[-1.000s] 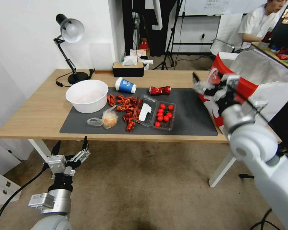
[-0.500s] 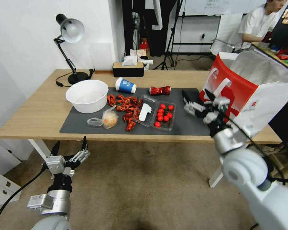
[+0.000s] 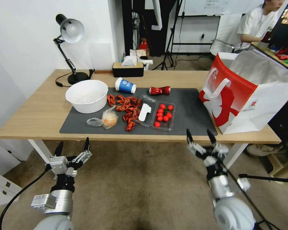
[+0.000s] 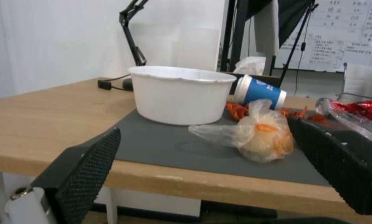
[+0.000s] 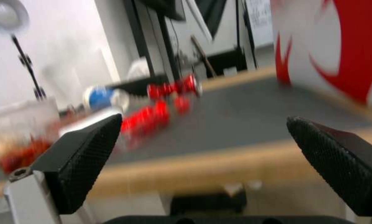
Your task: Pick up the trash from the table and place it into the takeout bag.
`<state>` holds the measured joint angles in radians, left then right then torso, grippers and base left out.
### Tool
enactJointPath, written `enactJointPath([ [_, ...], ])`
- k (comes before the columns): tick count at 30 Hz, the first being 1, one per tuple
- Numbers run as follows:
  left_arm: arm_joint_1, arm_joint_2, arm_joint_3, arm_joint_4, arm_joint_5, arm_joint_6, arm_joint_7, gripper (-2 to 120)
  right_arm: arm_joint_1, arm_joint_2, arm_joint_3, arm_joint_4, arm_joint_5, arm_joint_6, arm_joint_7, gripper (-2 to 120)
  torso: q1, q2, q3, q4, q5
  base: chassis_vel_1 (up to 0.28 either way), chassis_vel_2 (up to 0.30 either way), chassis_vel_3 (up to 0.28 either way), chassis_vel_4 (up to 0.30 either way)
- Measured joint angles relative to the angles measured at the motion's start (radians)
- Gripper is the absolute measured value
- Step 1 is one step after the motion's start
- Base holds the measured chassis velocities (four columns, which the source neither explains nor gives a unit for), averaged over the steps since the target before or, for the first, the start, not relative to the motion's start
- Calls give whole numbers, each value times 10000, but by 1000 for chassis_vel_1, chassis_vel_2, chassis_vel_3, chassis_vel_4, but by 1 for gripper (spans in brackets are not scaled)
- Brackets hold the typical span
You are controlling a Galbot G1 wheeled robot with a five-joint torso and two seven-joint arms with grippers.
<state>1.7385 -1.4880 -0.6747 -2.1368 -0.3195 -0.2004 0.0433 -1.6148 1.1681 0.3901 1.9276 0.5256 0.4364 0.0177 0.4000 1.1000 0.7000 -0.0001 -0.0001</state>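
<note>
The trash lies spread on the dark grey rectangular mat (image 3: 188,115) of the long light-wood surface (image 3: 35,111): a clear plastic bag with an orange lump (image 3: 107,119) near the front edge, a wide white bowl (image 3: 87,95) just beside it at about ten o'clock, a blue-and-white paper cup (image 3: 125,85) on its side farther back, and a crushed red can (image 3: 159,90) lying at three o'clock from the cup, with red scraps and a clear open tray of small red fruit between them. The large red-and-white takeout bag with white strap handles (image 3: 243,95) stands upright at the mat's three o'clock end, its mouth open upward. Both arms hang below the front edge of the surface: the left gripper (image 3: 72,150) sits under the mat's left corner with its jaws spread wide and nothing between them, and the right gripper (image 3: 199,137) is just under the edge near the tray, likewise spread and empty. From where I stand the step in hand looks like drawing the empty right arm back from the takeout bag. The plastic bag is nearest the left gripper, straight ahead of it in the left wrist view (image 4: 256,133); it will likely crumple, so I would pinch it at the gathered neck rather than the lump, rise clear of the edge first, and lift high enough to clear the takeout bag's tall rim.
</note>
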Motion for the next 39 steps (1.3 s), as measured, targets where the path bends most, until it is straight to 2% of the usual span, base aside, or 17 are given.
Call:
enactJointPath([
  [22, 163, 131, 87, 443, 111, -369, 45, 100, -140, 213, -100, -262, -427, -18, -43, 100, 0, 0, 0, 1, 1, 0, 0, 0, 0],
  [39, 181, 60, 60, 545, 298, -282, -7, 100, 343, 41, -394, -48, -362, -877, 169, 100, 0, 0, 0, 1, 1, 0, 0, 0, 0],
])
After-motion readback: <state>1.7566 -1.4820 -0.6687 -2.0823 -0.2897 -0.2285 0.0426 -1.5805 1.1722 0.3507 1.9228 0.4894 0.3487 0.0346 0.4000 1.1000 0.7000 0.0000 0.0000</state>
